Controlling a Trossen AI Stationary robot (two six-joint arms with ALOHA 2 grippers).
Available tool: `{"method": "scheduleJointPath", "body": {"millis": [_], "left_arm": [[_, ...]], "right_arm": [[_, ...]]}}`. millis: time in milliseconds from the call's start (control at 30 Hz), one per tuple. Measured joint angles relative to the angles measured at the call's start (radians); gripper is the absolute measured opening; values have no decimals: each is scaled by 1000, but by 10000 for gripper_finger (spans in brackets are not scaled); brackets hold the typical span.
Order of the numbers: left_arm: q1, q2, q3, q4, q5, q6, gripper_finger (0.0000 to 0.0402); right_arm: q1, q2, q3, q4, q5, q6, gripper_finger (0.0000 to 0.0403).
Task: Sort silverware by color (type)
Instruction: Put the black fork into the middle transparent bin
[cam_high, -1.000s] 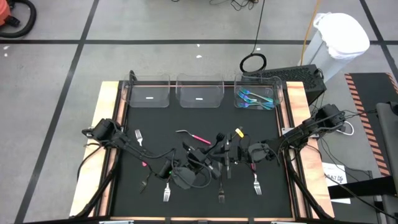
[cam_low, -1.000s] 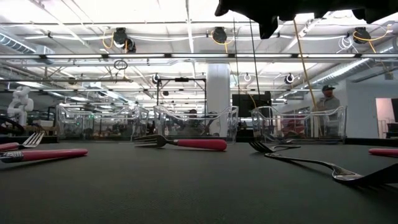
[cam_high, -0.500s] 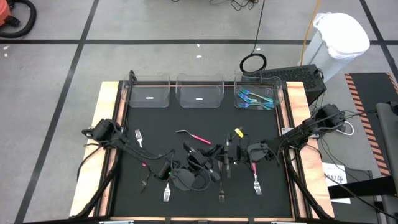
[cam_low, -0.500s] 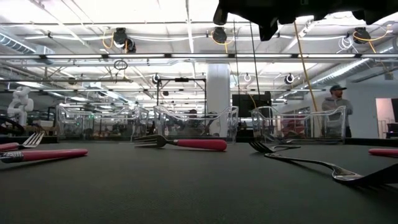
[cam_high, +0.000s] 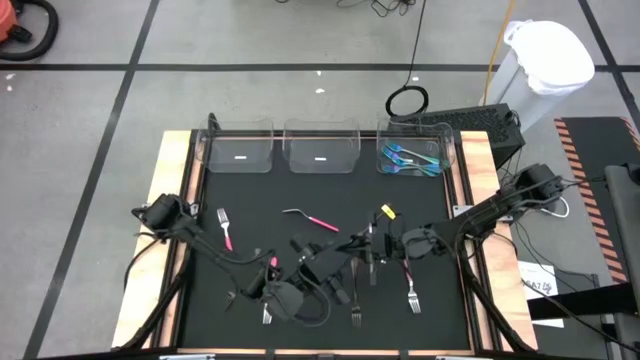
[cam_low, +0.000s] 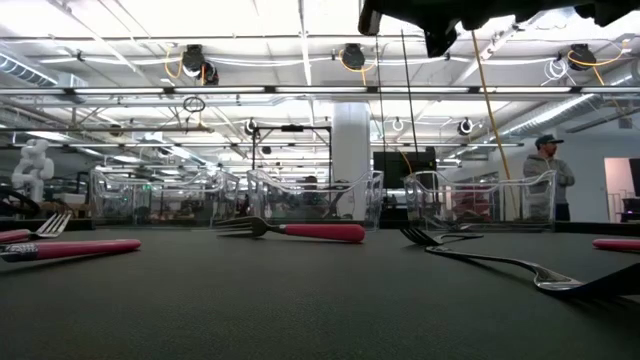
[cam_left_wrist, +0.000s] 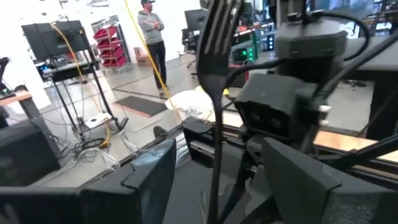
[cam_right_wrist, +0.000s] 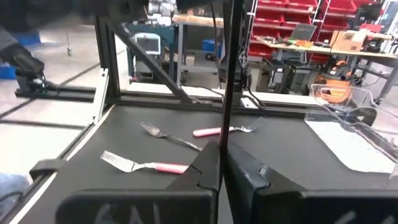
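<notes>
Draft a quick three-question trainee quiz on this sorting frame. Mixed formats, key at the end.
1. How many clear plastic bins stand along the black table's far edge?
2. True or false: the teal-handled cutlery lies in the leftmost bin.
3. Which is clamped on the slim all-black fork?
A. left gripper
B. right gripper
C. neither

Key
1. Three.
2. False: it lies in the rightmost bin.
3. B: its fingers pinch the handle, while the left gripper stands open around the fork.
</notes>
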Motion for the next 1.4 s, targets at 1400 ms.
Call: {"method": "scheduleJointPath", "body": {"millis": [1400], "left_arm": [[-8,-1,91,-189,227,85,240]], "right_arm": [[2,-119,0,-235,-158,8,8]]}}
